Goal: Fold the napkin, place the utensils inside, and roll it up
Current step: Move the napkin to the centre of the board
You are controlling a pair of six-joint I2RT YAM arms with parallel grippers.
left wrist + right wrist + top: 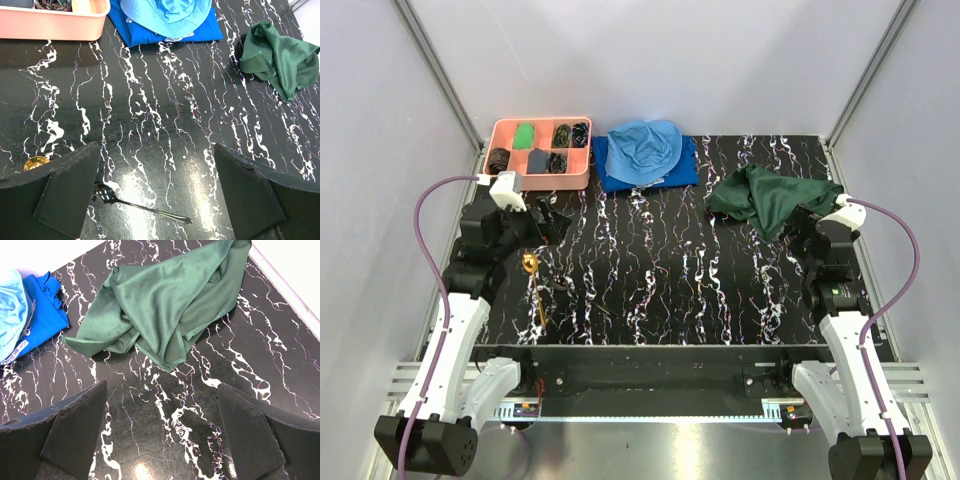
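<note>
The napkin [772, 197], dark green, is lying crumpled and unfolded at the upper right of the overhead view, on the black marbled table [670, 290]. The utensils [532, 280] are lying well apart from it at the left middle. In the left wrist view a spoon [135, 204] is resting flat near the bottom edge, and a gold bowl [36, 162] is peeking out at the lower left. The right gripper [802, 228] is hovering near the napkin's lower edge, jaws standing wide apart and holding nothing. The left gripper [548, 222] is hanging over the utensils, jaws likewise spread and empty. A pink tray [545, 181] is sitting at the upper left. Just beside it, a light blue bucket hat is lying on a darker blue cloth [685, 172].
</note>
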